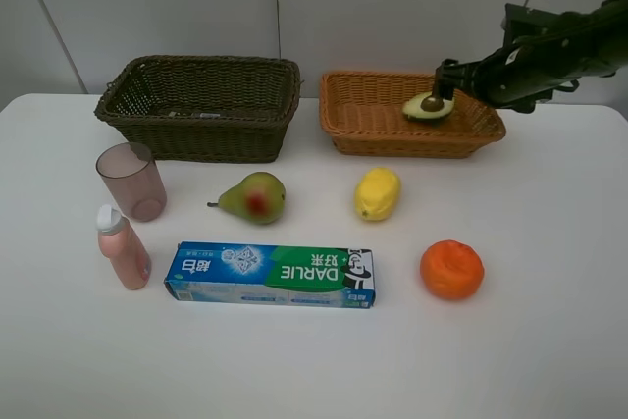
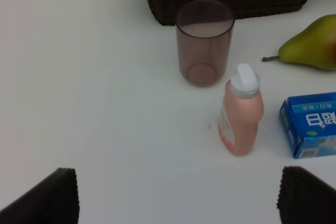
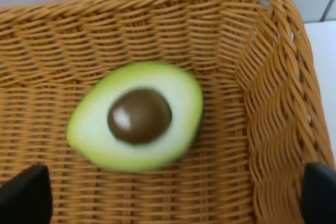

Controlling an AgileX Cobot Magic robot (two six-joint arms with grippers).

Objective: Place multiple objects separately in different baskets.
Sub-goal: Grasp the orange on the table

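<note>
Right wrist view showed the right gripper [image 3: 170, 195] with jaws spread wide and holding nothing. The halved avocado [image 3: 137, 116] lay cut face up inside the light orange-tan basket [image 3: 273, 129], just below and between the fingertips, touching neither. The drop-off looked done; the next move likely called for rising clear of the rim toward the yellow lemon [image 1: 378, 193].
</note>
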